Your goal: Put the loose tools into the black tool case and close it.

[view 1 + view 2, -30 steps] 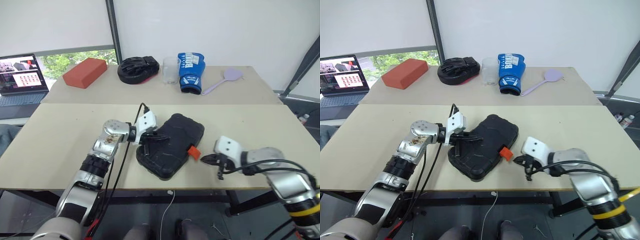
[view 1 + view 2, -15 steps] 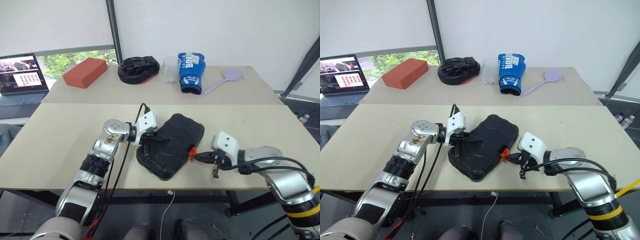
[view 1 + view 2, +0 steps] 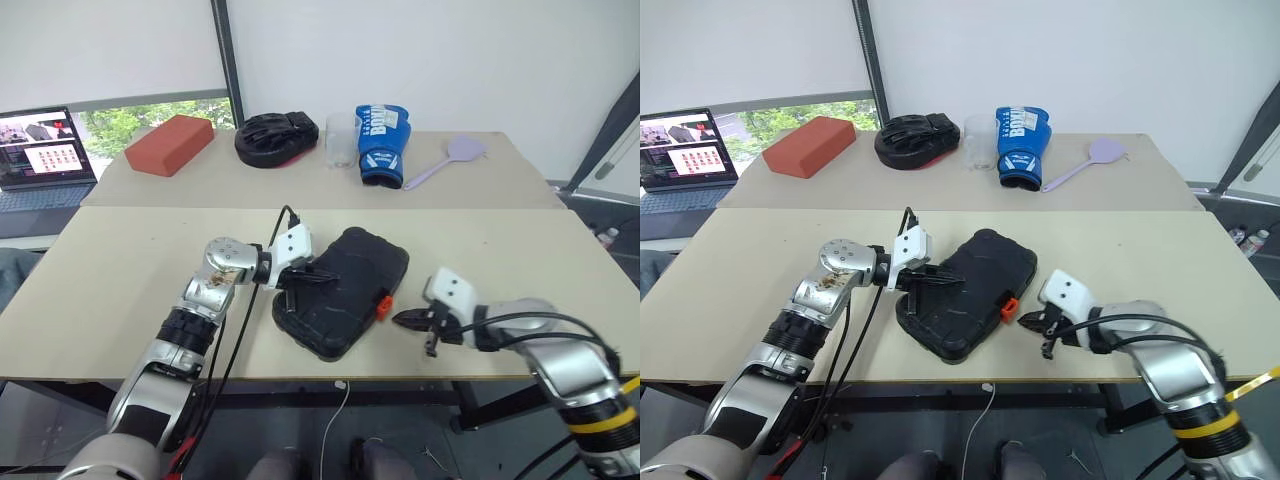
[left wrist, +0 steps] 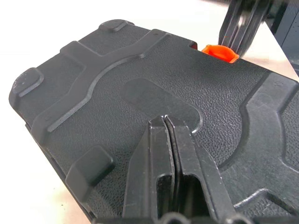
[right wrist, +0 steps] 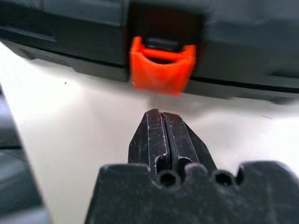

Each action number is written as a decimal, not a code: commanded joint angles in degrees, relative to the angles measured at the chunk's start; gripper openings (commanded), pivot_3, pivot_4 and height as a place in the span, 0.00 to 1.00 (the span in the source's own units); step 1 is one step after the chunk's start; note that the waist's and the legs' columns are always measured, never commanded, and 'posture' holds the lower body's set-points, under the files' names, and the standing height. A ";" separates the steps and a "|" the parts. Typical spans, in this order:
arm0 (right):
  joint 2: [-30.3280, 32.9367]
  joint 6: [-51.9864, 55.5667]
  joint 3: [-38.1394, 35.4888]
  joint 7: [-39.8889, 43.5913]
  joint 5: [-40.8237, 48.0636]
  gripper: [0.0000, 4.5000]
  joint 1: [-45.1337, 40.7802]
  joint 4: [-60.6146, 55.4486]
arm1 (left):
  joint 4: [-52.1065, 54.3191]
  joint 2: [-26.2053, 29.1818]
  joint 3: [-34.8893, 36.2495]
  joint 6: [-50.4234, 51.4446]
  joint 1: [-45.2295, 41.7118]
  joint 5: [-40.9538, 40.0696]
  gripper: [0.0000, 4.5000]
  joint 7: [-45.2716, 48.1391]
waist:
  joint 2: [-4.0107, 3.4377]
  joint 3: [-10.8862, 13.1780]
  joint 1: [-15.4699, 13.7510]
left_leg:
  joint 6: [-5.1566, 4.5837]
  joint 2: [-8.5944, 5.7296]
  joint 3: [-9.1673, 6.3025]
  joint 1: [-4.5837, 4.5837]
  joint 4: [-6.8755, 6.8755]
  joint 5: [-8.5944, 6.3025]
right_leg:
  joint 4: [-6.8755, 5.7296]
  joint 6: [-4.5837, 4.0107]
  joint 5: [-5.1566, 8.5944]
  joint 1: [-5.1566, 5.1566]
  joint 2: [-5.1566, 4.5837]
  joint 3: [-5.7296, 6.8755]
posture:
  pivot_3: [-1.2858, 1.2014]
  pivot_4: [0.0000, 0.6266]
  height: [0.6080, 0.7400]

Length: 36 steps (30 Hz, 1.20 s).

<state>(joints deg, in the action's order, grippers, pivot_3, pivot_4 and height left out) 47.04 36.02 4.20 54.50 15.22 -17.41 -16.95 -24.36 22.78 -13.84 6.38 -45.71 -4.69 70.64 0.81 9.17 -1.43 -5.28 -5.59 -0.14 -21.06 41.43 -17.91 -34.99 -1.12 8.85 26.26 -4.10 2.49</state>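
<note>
The black tool case (image 3: 342, 290) lies lid-down under the left gripper (image 4: 164, 122), whose clenched, empty fingers press on the lid. The right gripper (image 5: 164, 116), also clenched and empty, points at the orange latch (image 5: 161, 65) just ahead of its tips. Latching looks like the step in hand; next it likely needs a push to snap the latch home. I read no writing on the case.

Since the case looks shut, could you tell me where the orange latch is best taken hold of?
Take the orange latch by its free lower lip, coming from the case's front edge along the table, where the right hand already points. It hangs open off the black tool case, so pressing it against the front wall should probably snap it shut.
</note>
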 commanded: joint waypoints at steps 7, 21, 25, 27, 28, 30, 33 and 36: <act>-4.04 4.31 1.26 -2.81 3.11 0.00 -5.64 -1.59 | -1.32 0.31 -2.06 -0.08 1.26 1.69 0.02 -0.07 | 0.01 0.00 0.11 | -0.02 0.06 0.00 0.02 -0.13 0.02 | -0.01 0.00 0.00 0.00 0.00 0.00 | 0.52 0.24 1.00; -1.36 5.67 -2.21 -5.70 3.36 0.00 2.95 -3.07 | -2.72 0.11 -2.35 -0.92 0.82 1.79 0.02 0.02 | 0.00 -0.02 -0.17 | -0.10 0.06 0.03 0.01 -0.15 0.03 | 0.04 -0.01 0.00 0.01 0.01 -0.01 | 0.52 0.24 1.00; -3.73 3.73 1.21 -7.09 1.08 0.00 3.11 -0.60 | -3.22 -0.25 -3.39 -2.60 0.34 2.57 0.02 0.49 | 0.00 -0.02 -0.16 | -0.10 0.06 0.03 0.02 -0.16 0.03 | 0.04 0.00 0.00 0.00 0.00 -0.02 | 0.52 0.24 1.00; -5.47 2.74 2.91 -8.12 -0.31 0.00 1.81 1.38 | -4.25 0.31 -5.00 -6.50 0.12 4.67 0.02 0.66 | 0.00 -0.03 -0.15 | -0.10 0.06 0.04 0.02 -0.16 0.03 | 0.03 0.00 0.00 0.00 0.00 -0.01 | 0.52 0.24 1.00; -6.06 2.37 3.46 -8.44 -0.82 0.00 1.31 2.07 | -4.79 0.55 -5.63 -8.13 0.02 5.52 0.02 0.69 | -0.01 -0.03 -0.16 | -0.10 0.06 0.03 0.02 -0.16 0.03 | 0.04 0.00 0.00 0.00 0.01 -0.01 | 0.52 0.24 1.00; -7.13 1.43 4.55 -8.83 -1.90 0.00 -0.01 2.85 | -6.13 1.17 -7.14 -11.59 -0.13 7.42 0.02 0.85 | -0.03 -0.10 -0.18 | -0.10 0.05 0.05 0.04 -0.15 0.03 | 0.04 0.00 0.00 -0.01 0.00 -0.02 | 0.52 0.24 1.00; -8.62 2.19 4.63 -8.85 -1.31 0.00 -2.54 1.68 | -7.46 1.38 -8.26 -13.98 -0.41 8.54 0.02 1.28 | -0.25 -0.29 -0.16 | -0.06 0.05 0.06 0.14 -0.16 0.01 | 0.05 0.00 0.00 -0.10 0.00 -0.03 | 0.52 0.24 1.00; -9.64 5.12 2.76 -8.51 1.76 0.00 -4.78 -2.04 | -9.06 2.08 -10.01 -18.86 -0.43 11.24 0.02 0.97 | -0.39 -0.39 -0.13 | -0.07 0.06 0.06 0.21 -0.20 0.02 | 0.03 0.01 0.00 -0.14 0.00 -0.04 | 0.52 0.24 1.00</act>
<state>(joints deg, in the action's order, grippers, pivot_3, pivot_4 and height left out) 38.21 40.39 9.63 45.92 14.04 -19.48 -13.63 -28.77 23.75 -19.27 -9.79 -48.86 0.85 71.55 0.43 8.79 -1.56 -5.34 -5.53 -0.09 -20.84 41.22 -17.89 -34.97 -1.12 8.85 26.13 -4.09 2.44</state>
